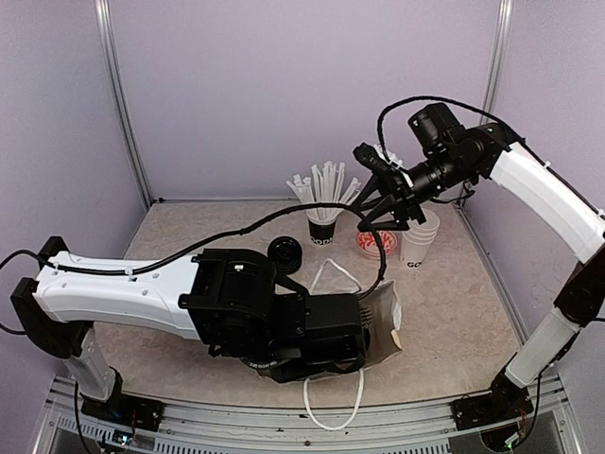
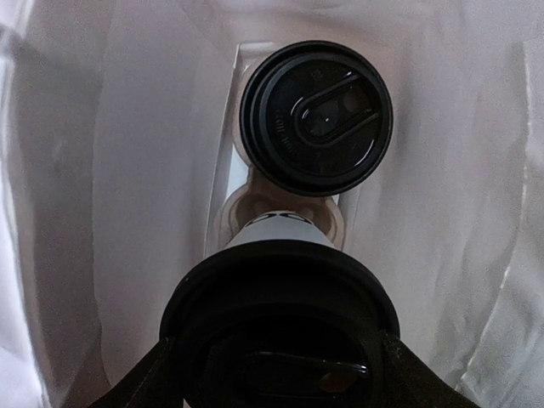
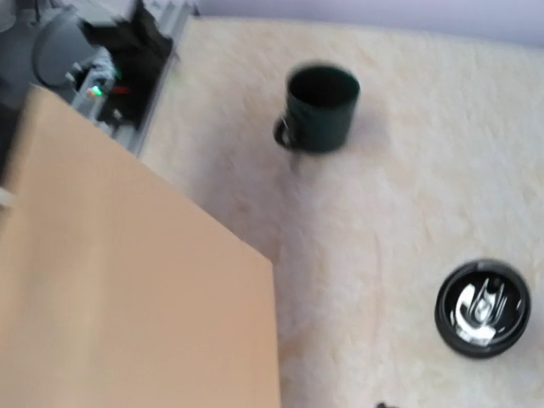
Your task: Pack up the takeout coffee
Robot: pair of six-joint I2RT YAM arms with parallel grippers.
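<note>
- My left claw (image 2: 280,367) was inside the white paper bag (image 2: 442,212). Its fingers (image 2: 140,387) flanked the black lid of the takeout coffee (image 2: 280,289) at 9 and 3 o'clock.
- The fingers sat right against the lid's rim. They were clamped.
- The takeout coffee was held above the near pocket of a pulp cup carrier (image 2: 242,204) deep in the bag, with black lettering low on its white wall.
- A second lidded cup (image 2: 316,119) sat in the far pocket, at 12 o'clock, just beside the first.
- Overhead, the bag lay on the table (image 1: 189,236) near 6 o'clock, and my left arm reached into its mouth.
- My right claw (image 1: 386,213) hung in the air toward 12 o'clock, jaws parted with nothing between them.
- A black cup of white straws (image 1: 321,227) stood at its 9 o'clock, and a lidless white paper cup (image 1: 419,244) at its 4 o'clock.
- The right wrist view was blurred. It showed a dark green mug (image 3: 321,109) with a loose black lid (image 3: 483,306) at its 4 o'clock, well apart.
</note>
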